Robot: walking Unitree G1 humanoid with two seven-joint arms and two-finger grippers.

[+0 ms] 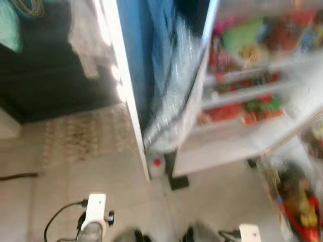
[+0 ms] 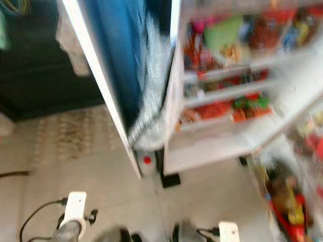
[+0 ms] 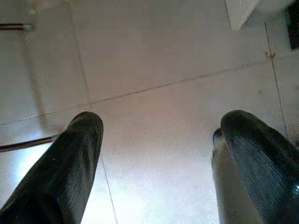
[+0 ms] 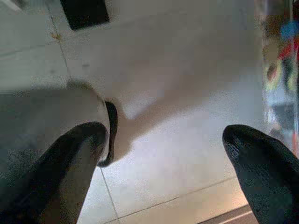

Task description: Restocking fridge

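The open fridge stands ahead to the right, blurred. Its white shelves hold red, green and orange packs. At the lower right, its door rack carries red and yellow items. Both arms hang low at the bottom of the eye views, the left arm and the right arm. My left gripper is open above bare floor tiles, nothing between its fingers. My right gripper is open as well, over tiles beside the door rack.
A blue panel with a white edge, with clear plastic hanging beside it, stands left of the shelves. At its foot are a small container with a red spot and a black block. A patterned rug lies before a dark cabinet.
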